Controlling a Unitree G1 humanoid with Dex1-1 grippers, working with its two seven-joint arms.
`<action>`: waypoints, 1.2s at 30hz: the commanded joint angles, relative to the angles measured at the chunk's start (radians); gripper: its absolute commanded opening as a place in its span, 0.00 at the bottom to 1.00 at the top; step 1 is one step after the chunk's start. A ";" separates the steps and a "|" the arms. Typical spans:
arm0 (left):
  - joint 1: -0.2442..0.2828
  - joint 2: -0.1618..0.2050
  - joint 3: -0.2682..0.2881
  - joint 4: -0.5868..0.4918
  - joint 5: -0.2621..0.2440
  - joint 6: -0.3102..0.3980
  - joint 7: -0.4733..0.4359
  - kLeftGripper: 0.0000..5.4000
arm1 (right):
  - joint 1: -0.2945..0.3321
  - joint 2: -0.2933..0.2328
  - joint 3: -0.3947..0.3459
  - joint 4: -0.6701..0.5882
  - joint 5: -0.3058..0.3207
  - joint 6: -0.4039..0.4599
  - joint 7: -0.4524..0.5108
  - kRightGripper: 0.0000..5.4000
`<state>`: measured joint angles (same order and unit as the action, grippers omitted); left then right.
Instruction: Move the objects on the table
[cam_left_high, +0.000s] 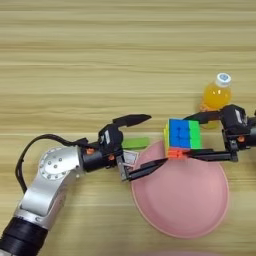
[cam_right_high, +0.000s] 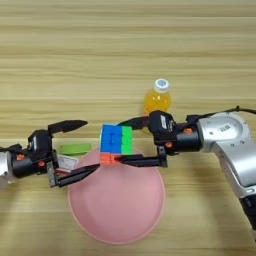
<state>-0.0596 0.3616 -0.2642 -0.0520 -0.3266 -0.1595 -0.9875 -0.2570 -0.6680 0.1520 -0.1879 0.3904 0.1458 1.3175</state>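
right gripper (cam_right_high: 131, 141): jaws clamped on puzzle cube (cam_right_high: 115, 141), square-on over pink plate (cam_right_high: 120, 215) rim | left gripper (cam_left_high: 150, 142): jaws apart | bottle (cam_right_high: 157, 99) upright, cap up

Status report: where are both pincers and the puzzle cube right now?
Right pincer shut on puzzle cube at pink plate far rim. Left pincer open beside plate. Bottle behind, clear.

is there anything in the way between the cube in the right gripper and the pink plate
Nothing visible. The right gripper holds the puzzle cube at the pink plate's far rim; the left gripper only reaches its left rim.
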 joint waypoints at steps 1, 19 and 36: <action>-0.010 -0.003 -0.017 0.002 0.008 0.015 -0.012 1.00 | -0.007 -0.014 0.004 -0.018 0.010 0.016 0.006 0.61; -0.013 -0.031 -0.047 -0.014 -0.007 0.025 -0.044 0.88 | -0.034 0.035 0.045 -0.011 0.005 0.021 -0.018 0.61; -0.026 -0.043 -0.040 0.005 0.026 0.010 -0.026 0.64 | -0.035 0.034 0.051 -0.015 0.009 0.024 -0.013 0.61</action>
<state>-0.0640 0.3257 -0.2977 -0.0556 -0.3207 -0.1432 -1.0244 -0.2693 -0.6293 0.2057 -0.1924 0.3907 0.1649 1.3000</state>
